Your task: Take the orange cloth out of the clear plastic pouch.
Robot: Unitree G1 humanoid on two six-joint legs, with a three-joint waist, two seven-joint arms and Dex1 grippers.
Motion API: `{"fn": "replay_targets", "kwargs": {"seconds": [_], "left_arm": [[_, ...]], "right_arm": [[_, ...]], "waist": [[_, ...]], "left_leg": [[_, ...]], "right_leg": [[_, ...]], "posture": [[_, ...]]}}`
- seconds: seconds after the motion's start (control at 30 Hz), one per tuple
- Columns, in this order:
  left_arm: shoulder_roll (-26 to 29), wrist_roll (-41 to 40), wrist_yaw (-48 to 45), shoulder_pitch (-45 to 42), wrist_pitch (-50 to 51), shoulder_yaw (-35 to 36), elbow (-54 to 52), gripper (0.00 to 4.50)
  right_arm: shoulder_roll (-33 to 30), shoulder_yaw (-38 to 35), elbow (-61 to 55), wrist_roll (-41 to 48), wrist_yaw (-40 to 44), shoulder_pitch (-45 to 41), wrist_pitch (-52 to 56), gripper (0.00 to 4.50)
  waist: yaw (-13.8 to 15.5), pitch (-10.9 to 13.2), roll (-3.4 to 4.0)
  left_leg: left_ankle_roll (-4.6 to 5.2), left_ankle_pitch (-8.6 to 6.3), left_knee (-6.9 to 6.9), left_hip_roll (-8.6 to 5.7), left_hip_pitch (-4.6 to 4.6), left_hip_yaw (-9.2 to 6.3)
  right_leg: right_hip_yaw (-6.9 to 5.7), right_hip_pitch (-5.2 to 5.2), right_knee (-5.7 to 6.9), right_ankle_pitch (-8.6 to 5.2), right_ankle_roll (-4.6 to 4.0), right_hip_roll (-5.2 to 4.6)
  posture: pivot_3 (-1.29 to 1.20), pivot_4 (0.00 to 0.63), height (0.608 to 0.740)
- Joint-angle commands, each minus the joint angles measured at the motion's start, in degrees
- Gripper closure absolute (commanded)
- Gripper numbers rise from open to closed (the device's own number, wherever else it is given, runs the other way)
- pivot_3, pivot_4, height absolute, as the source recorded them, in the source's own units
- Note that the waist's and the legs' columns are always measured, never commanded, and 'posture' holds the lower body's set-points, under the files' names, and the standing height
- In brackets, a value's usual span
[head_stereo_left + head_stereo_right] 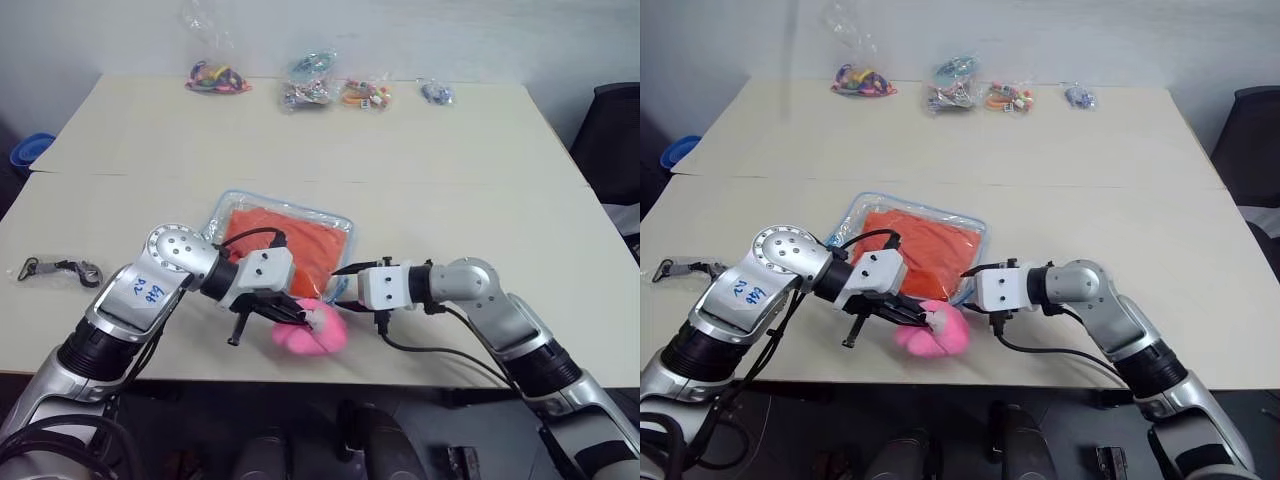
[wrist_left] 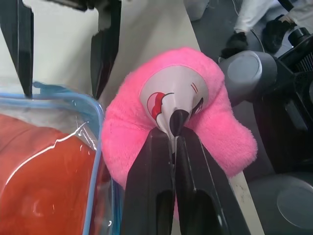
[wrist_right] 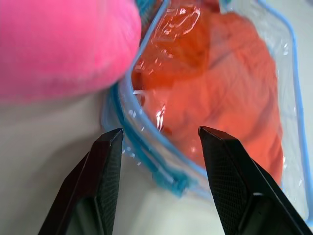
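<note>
1. pouch (image 1: 335, 222) lies flat on the table (image 1: 450, 170), near the front edge, between the two arms.
2. cloth (image 1: 290, 245) is fully inside the pouch, nothing pulled out yet.
3. pink charm (image 1: 312, 328) sits at the pouch's near corner, just by the table edge.
4. left gripper (image 2: 172, 128): jaws pinched tight on the charm's white face patch, seen in the left wrist view.
5. right gripper (image 3: 159, 134): jaws about half apart, holding nothing, hovering over the pouch's blue-trimmed corner just beside the charm.
6. step, as i judge it: anchoring the pouch by the charm with the left while the right lines up on the edge; opening not begun.
7. can't tell where the zipper pull is or whether the zip is open.
8. next calls for: right jaws to close on the trim or zipper near that corner, left to hold the charm steady as counter-pull.
9. risk: slick plastic may slip out, or the whole pouch slides toward the table edge.
10. trinket bags (image 1: 315, 85) at the far edge, well apart, not involved.
</note>
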Motion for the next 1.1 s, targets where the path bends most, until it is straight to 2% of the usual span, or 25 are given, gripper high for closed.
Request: {"fn": "replay_targets", "kwargs": {"seconds": [0.03, 0.1, 0.13, 0.17, 0.33, 0.37, 0.57, 0.9, 1.1], "left_arm": [[-0.2, -0.8, 0.6, 0.3, 0.3, 0.8, -2.2, 4.49], [0.0, -0.8, 0.8, 0.7, 0.1, 0.9, -2.4, 4.49], [0.1, -0.8, 0.9, 0.9, 0.0, 0.9, -2.4, 4.5], [0.2, -0.7, 1.0, 1.2, -0.1, 1.0, -2.3, 4.5], [0.8, -0.4, 1.5, 2.7, -0.8, 1.7, -2.1, 4.5], [1.0, -0.4, 1.6, 3.0, -1.0, 1.9, -2.0, 4.5], [3.4, -2.5, 3.6, 6.4, 1.3, 6.9, -2.6, 4.5], [11.5, -14.0, 5.9, 14.7, 12.4, 26.9, -1.2, 4.5], [16.7, -13.4, 7.0, 18.2, 12.1, 35.7, 11.0, 4.5]], "right_arm": [[1.2, -0.8, 0.0, 0.1, -0.4, -1.3, -1.7, 1.97], [1.4, -0.9, 0.2, 0.3, 0.2, -1.4, -2.0, 1.97], [1.3, -0.8, 0.4, 0.7, 0.8, -1.3, -2.2, 2.35], [1.2, -0.7, 0.4, 0.9, 1.4, -1.2, -2.6, 2.54], [0.5, -1.6, 1.1, 1.3, 2.6, -0.9, -3.9, 4.3], [0.3, -1.9, 1.2, 1.5, 2.9, -0.9, -4.1, 4.45], [-3.3, -3.8, 3.3, 1.2, 4.0, -1.3, -8.2, 4.45], [-14.5, -8.6, 11.8, 3.8, 8.6, 0.2, -25.3, 4.45], [-18.7, -11.2, 17.0, 6.6, 11.3, -0.2, -31.1, 4.45]], "waist": [[0.0, 0.0, 0.0], [-0.1, 0.0, 0.0], [-0.1, 0.0, 0.0], [-0.1, 0.0, 0.0], [-0.1, 0.0, 0.0], [-0.1, 0.0, 0.0], [-0.1, 0.0, 0.01], [-0.1, 0.0, 0.02], [-0.2, 0.0, 0.05]], "left_leg": [[0.0, 0.0, 0.0, 0.0, 0.0, 0.0], [0.0, 0.0, 0.0, 0.0, 0.0, 0.0], [0.0, 0.0, 0.0, 0.0, 0.0, 0.0], [0.0, 0.0, 0.0, 0.01, 0.0, 0.0], [0.0, 0.0, 0.0, 0.01, 0.01, 0.0], [0.0, 0.0, 0.0, 0.01, 0.01, 0.0], [0.01, 0.0, 0.0, 0.01, 0.0, -0.02], [0.01, -0.01, -0.01, 0.02, 0.01, -0.04], [0.0, -0.01, -0.04, 0.02, 0.05, -0.02]], "right_leg": [[0.0, 0.0, 0.0, 0.0, 0.0, 0.0], [0.0, 0.0, 0.01, 0.0, 0.0, 0.0], [0.0, -0.01, 0.01, 0.0, 0.0, 0.0], [0.0, 0.0, 0.0, 0.0, 0.0, 0.0], [0.0, -0.01, 0.01, 0.0, 0.0, 0.0], [0.0, -0.01, 0.01, 0.0, 0.0, 0.0], [0.0, -0.01, 0.0, 0.0, 0.0, 0.0], [-0.03, -0.01, -0.05, 0.0, 0.0, -0.04], [-0.03, -0.01, -0.06, -0.01, -0.02, -0.04]], "posture": [[0.0, 0.15, 0.74], [0.0, 0.15, 0.74], [0.0, 0.15, 0.74], [0.0, 0.15, 0.74], [0.0, 0.15, 0.74], [0.0, 0.15, 0.74], [0.0, 0.15, 0.74], [0.0, 0.15, 0.74], [0.0, 0.15, 0.74]]}}
